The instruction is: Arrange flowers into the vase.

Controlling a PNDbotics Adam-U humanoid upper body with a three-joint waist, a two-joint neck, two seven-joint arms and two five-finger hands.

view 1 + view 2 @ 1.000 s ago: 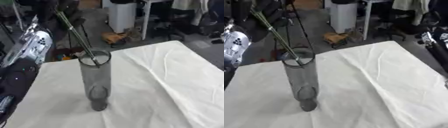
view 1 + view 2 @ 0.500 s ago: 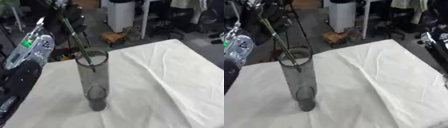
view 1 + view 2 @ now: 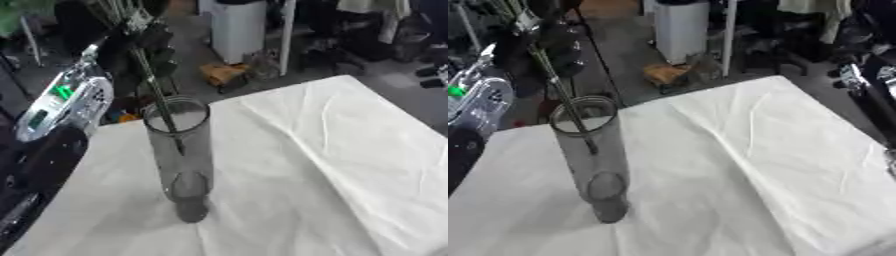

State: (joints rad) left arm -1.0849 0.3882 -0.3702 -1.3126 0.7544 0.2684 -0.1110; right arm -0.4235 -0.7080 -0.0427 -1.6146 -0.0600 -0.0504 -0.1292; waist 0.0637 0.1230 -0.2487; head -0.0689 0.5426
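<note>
Left arm (image 3: 52,110): silver-black, enters at 9 o'clock, reaches up toward 11 o'clock. Left robot hand (image 3: 149,37) dark, blurred, at stem top; whether its fingers are shut, cannot tell. Flower stem (image 3: 156,95) thin, green, tilted toward 11 o'clock, lower end inside vase. Vase (image 3: 182,160): tall clear cylinder, upright on white-clothed table (image 3: 332,165), left of centre. Right arm (image 3: 868,85) at 3 o'clock edge, robot hand partly seen.

We can see the left hand. Thin green flower stems (image 3: 150,82) run out past the top edge, blooms cut off. Their lower ends blur inside the tall clear glass cylinder vase (image 3: 181,160). White-clothed counter (image 3: 332,165) is cropped right and bottom.
</note>
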